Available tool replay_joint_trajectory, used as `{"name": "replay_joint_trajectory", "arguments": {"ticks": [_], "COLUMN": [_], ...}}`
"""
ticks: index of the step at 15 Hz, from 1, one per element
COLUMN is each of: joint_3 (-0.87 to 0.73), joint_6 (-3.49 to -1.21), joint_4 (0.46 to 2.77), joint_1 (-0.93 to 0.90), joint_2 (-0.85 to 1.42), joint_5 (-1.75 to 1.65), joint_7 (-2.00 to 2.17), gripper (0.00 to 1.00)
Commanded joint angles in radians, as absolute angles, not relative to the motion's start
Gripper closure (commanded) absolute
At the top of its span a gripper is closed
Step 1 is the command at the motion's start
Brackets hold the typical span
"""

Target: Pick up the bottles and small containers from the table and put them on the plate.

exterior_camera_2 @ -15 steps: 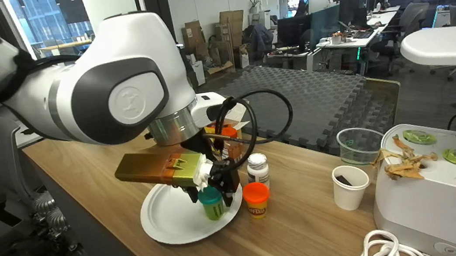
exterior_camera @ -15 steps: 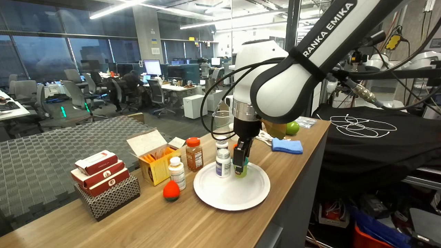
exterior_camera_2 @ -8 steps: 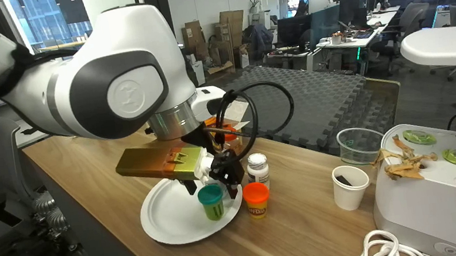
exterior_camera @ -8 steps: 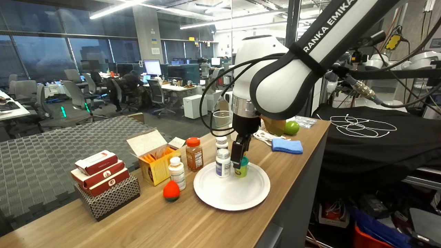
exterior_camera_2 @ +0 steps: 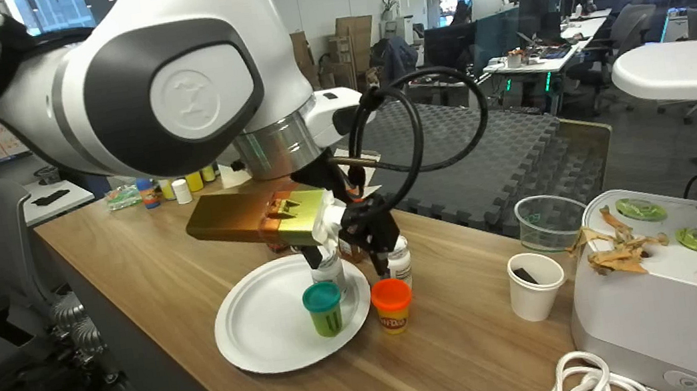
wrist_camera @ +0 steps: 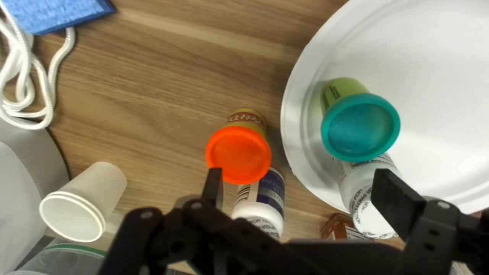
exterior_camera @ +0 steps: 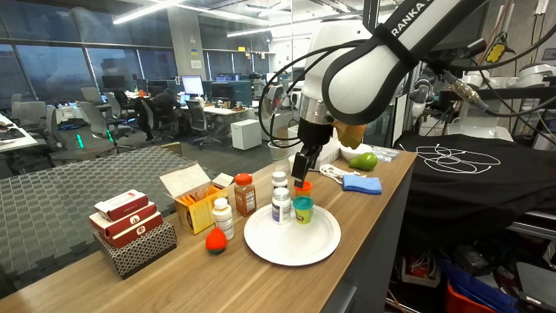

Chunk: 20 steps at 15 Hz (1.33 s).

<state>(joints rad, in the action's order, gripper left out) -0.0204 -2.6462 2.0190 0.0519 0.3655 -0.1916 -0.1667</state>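
A teal-lidded Play-Doh tub [exterior_camera: 303, 210] is left upright on the white plate [exterior_camera: 291, 244] as the gripper [exterior_camera_2: 348, 266], jaws apart and empty, is lifted clear, with an orange-lidded Play-Doh tub [exterior_camera_2: 393, 306] and white pill bottle [wrist_camera: 262, 200] beside the plate apparently yet to be collected.

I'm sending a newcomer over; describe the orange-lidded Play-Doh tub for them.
On the wooden counter, find the large white plate. Just outside its rim, toward the white cup, stands a small yellow tub; its orange lid sets it apart from the teal-lidded tub on the plate.
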Motion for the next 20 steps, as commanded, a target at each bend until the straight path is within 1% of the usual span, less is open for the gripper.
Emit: {"name": "replay_joint_trajectory", "arguments": {"ticks": [1, 17, 18, 19, 20], "joint_3": [-0.031, -0.025, -0.021, -0.018, -0.014], "joint_6": [-2.647, -2.591, -2.586, -2.583, -2.581], "joint_4": [1.997, 1.834, 1.827, 1.821, 1.817], "joint_1": [0.069, 0.119, 0.123, 0.127, 0.130], "joint_2": [0.370, 0.546, 0.553, 0.558, 0.561], "joint_5": [-0.172, -0.137, -0.131, -0.126, -0.121], "joint_7": [-0.188, -0.211, -0.215, -0.219, -0.223], "gripper": [0.00, 0.00, 0.10, 0.25, 0.32]}}
